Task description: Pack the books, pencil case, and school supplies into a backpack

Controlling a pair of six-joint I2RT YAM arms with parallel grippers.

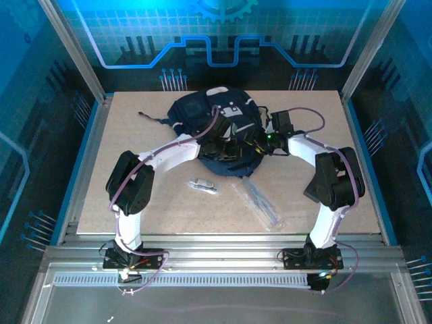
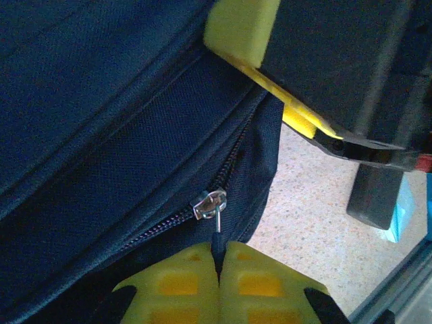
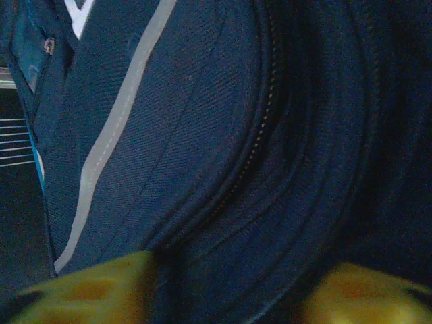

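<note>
Your tabletop [image 1: 169, 212] carries everything, and the backpack [image 1: 202, 111] sits at the middle of its far edge, slumped flat. Both arms reach in over it from the near corners, so the bag's near side is crowded.

Your right pincer [image 3: 229, 297] is pressed up against the navy cloth beside the pale stripe [image 3: 115, 148]. Its pads [image 3: 88, 293] stand apart with backpack cloth bulging between them. Whether they actually pinch that cloth I cannot tell. My guess is that it is there to steady the bag while the other arm works the zip.

The pencil case [image 1: 260, 202] lies slantwise toward the near edge, right of centre. Its far end reaches the backpack's near edge, and it is not under either arm. The school supplies [image 1: 204, 185], one small pale oblong, lie near the middle of the tabletop. They are left of the pencil case and not touching it. Both are unpacked and easy to reach once a pincer is free.

Smallest is the zip pull [image 2: 217, 233], and your left pincer [image 2: 218, 260] is clenched on it, with the tab running straight into the seam between the pads. The slider [image 2: 209, 204] sits on the bag's curved zip line (which side of it is already parted is hard to read).

Watch the yellow pad [image 2: 239, 30] further up that line. It looks like the right pincer's, and it could block the slider's travel.
</note>
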